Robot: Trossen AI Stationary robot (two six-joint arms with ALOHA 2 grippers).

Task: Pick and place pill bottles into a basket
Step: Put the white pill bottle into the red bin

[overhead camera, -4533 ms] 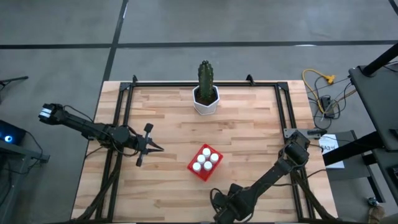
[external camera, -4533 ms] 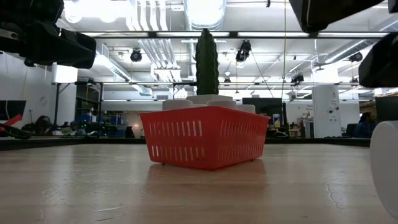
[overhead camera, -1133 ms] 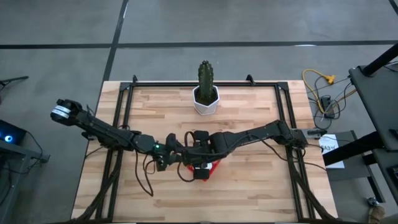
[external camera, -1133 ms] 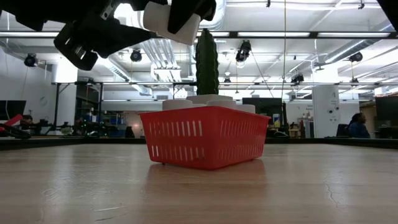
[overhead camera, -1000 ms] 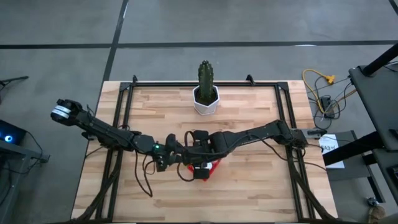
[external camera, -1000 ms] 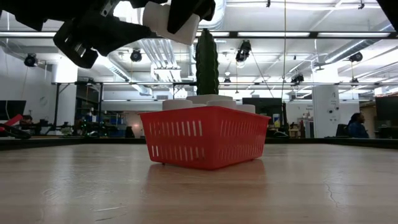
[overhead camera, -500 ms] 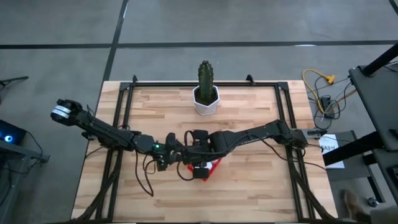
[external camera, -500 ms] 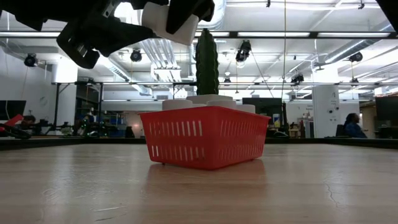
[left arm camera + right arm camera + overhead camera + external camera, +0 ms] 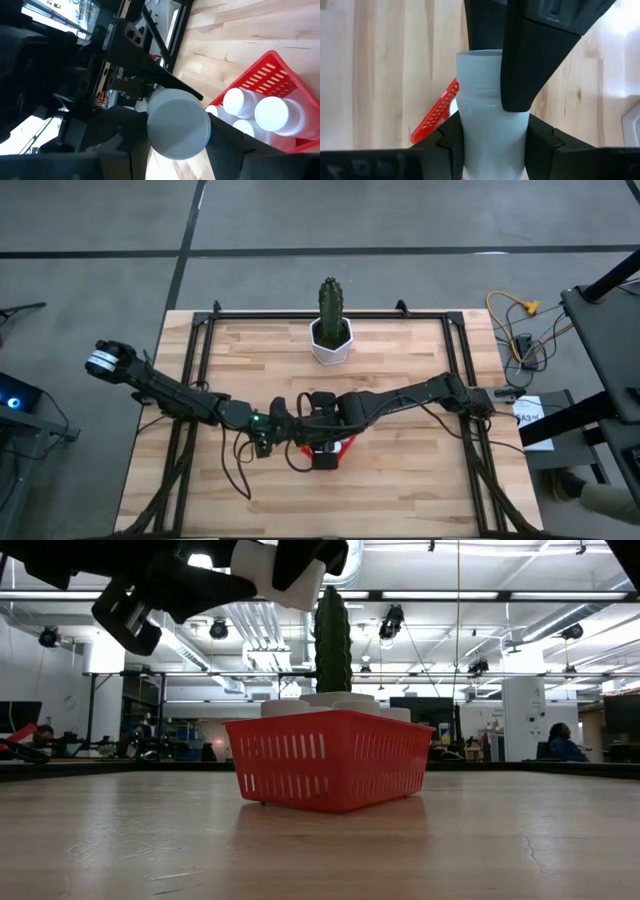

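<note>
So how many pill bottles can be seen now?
5: one bottle held up in the right hand, four bottles standing in the basket. Others may be hidden under the arms.

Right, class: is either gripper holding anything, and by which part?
The right gripper holds a pill bottle by its body. The left gripper is at the bottle's cap end; whether it grips cannot be told.

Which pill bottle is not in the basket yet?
The bottle held in the air between the right gripper and the left gripper. The other bottles stand upright in the red basket.
</note>
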